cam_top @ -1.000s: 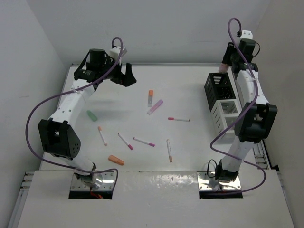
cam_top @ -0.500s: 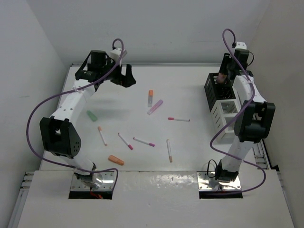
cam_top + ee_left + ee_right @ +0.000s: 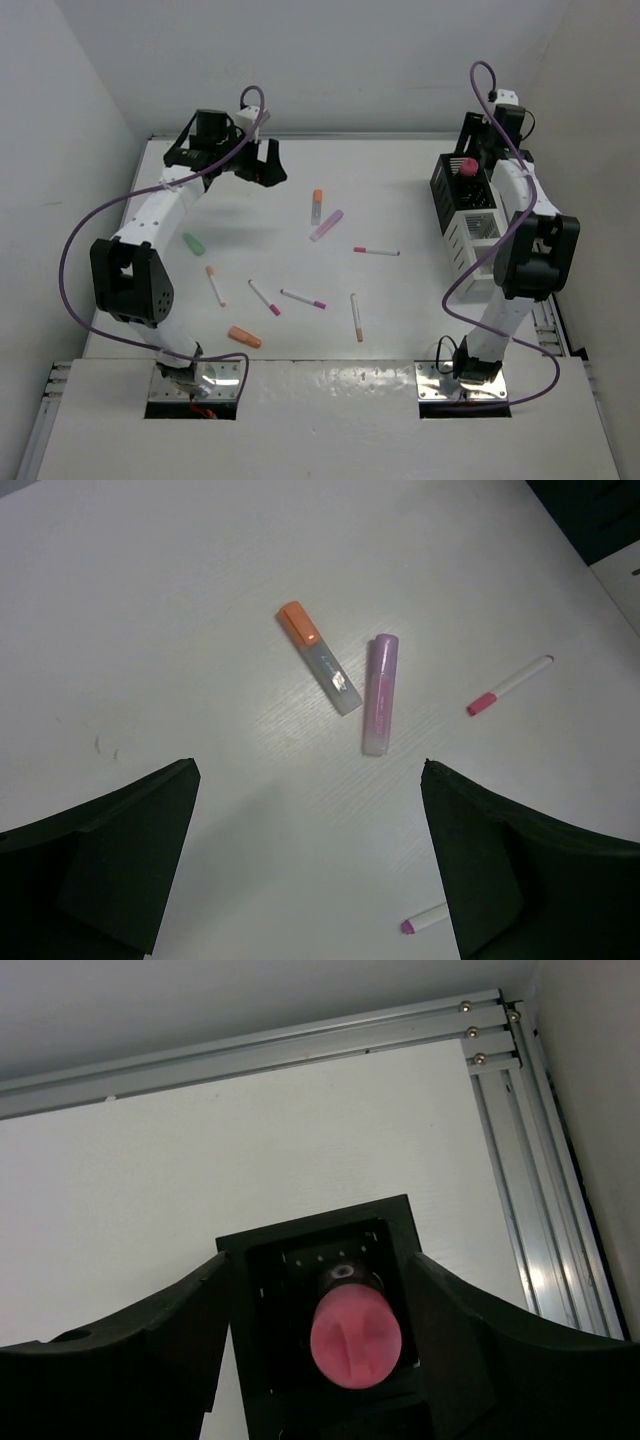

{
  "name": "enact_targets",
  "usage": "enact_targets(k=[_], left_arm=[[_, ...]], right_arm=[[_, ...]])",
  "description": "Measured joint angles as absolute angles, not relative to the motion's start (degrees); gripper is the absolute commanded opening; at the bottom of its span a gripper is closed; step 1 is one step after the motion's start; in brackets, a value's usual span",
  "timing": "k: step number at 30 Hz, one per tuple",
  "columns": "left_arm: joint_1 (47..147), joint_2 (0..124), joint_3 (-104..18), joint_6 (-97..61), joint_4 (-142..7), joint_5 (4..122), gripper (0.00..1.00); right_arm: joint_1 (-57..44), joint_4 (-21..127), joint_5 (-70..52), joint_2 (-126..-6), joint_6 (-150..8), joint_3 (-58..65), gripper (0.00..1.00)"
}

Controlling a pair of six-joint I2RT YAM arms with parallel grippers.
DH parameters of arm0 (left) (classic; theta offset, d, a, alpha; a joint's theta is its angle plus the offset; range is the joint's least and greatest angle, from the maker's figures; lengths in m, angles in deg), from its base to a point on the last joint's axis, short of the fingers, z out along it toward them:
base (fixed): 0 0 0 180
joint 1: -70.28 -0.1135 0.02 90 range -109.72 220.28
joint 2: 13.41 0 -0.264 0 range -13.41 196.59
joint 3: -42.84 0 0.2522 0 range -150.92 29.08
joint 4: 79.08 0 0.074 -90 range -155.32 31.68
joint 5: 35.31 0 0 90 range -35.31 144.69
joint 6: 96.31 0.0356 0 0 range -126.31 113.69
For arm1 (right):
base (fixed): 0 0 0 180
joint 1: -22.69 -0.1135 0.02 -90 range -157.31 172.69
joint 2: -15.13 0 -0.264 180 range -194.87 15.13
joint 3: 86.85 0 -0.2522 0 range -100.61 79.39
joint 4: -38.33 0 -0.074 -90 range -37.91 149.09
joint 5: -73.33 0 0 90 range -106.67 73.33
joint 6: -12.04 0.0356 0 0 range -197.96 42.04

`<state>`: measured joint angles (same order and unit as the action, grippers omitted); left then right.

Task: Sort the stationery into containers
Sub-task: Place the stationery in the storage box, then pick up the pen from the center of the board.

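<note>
My right gripper point(image 3: 474, 150) hangs open over the black box holder point(image 3: 448, 190) at the far right. A pink-and-maroon piece point(image 3: 466, 167) stands upright inside the holder. In the right wrist view the pink piece point(image 3: 356, 1345) sits in the holder point(image 3: 300, 1232) between my spread right gripper point(image 3: 318, 1260), free of both fingers. My left gripper point(image 3: 262, 160) is open and empty at the back, left of centre. In its wrist view the left gripper point(image 3: 310, 770) looks down on an orange-capped piece point(image 3: 320, 658), a lilac piece point(image 3: 380, 693) and a white pen point(image 3: 509, 685).
The white slatted rack point(image 3: 478, 236) stands just in front of the black holder. On the table lie a mint-green piece point(image 3: 193, 243), an orange piece point(image 3: 244, 337) and several white pens, one point(image 3: 376, 251) near the rack. A metal rail point(image 3: 520, 1160) edges the table's right side.
My right gripper lowered the pink-and-maroon piece into the black holder and opened, letting it go. My left arm shifted slightly.
</note>
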<state>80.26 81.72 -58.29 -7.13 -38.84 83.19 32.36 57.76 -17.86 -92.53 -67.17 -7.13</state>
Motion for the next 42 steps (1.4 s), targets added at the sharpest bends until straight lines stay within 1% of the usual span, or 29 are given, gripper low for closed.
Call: enact_targets(k=[2, 3, 7, 9, 11, 12, 14, 17, 20, 24, 26, 28, 32, 33, 35, 36, 38, 39, 42], left_arm=[[80.3, 82.9, -58.5, -7.0, -38.7, 83.4, 0.98], [80.5, 83.8, -58.9, -7.0, -38.7, 83.6, 0.94], [82.2, 89.1, -61.3, -7.0, -38.9, 82.4, 0.93], [84.2, 91.8, -62.3, -7.6, -38.9, 80.6, 0.89], [87.0, 94.7, -63.8, -8.8, -38.5, 76.8, 0.82], [88.2, 96.1, -64.9, -9.2, -38.4, 75.3, 0.72], [91.3, 99.3, -67.3, -10.5, -38.2, 71.7, 0.61], [94.8, 104.0, -70.5, -11.7, -37.9, 67.7, 0.59], [96.5, 108.3, -72.5, -13.2, -37.8, 65.1, 0.57], [96.8, 114.1, -75.2, -15.0, -37.3, 61.2, 0.55], [96.8, 116.2, -76.0, -15.6, -37.3, 59.3, 0.52], [96.8, 117.6, -76.3, -15.9, -37.1, 57.7, 0.51], [96.9, 119.1, -77.3, -16.3, -37.4, 56.1, 0.45], [96.9, 119.4, -77.3, -16.3, -37.4, 55.8, 0.39], [96.9, 119.6, -77.6, -16.1, -37.5, 55.4, 0.32], [96.9, 119.7, -77.7, -16.0, -37.6, 55.4, 0.22], [96.6, 119.7, -77.7, -15.7, -37.6, 55.3, 0.14], [96.5, 119.7, -77.7, -15.5, -37.6, 55.5, 0.07], [95.6, 119.6, -77.7, -15.3, -37.5, 58.8, 0.04]], right_arm=[[32.3, 58.3, -16.5, -92.3, -66.7, -7.1, 0.69], [32.3, 58.8, -16.0, -92.0, -66.3, -7.1, 0.69], [32.3, 62.1, -13.0, -88.9, -65.0, -7.1, 0.69], [32.3, 63.9, -11.2, -85.7, -64.4, -6.9, 0.69], [32.3, 64.8, -9.1, -81.2, -63.9, -5.3, 0.69], [32.3, 65.5, -8.1, -78.7, -63.7, -4.4, 0.70], [32.3, 65.6, -6.0, -73.4, -63.4, -1.3, 0.70], [32.3, 66.7, -3.4, -66.3, -63.3, 4.5, 0.70], [32.3, 67.7, -1.7, -63.1, -63.4, 9.2, 0.70], [32.3, 70.6, -0.2, -62.4, -63.4, 13.0, 0.70], [32.3, 72.3, 0.5, -62.4, -63.4, 13.6, 0.70], [32.3, 73.0, 1.1, -62.4, -63.4, 13.6, 0.69], [32.3, 73.8, 2.1, -62.2, -63.4, 13.6, 0.69], [32.2, 73.9, 2.3, -62.1, -63.4, 13.6, 0.69], [31.9, 74.2, 2.7, -62.0, -63.6, 13.6, 0.69], [31.7, 74.5, 2.9, -61.9, -63.7, 13.6, 0.69], [31.1, 74.9, 3.2, -61.8, -64.0, 13.6, 0.69], [30.6, 75.2, 3.5, -61.8, -64.1, 13.6, 0.69], [28.8, 75.5, 4.5, -61.8, -64.1, 13.5, 0.70]])
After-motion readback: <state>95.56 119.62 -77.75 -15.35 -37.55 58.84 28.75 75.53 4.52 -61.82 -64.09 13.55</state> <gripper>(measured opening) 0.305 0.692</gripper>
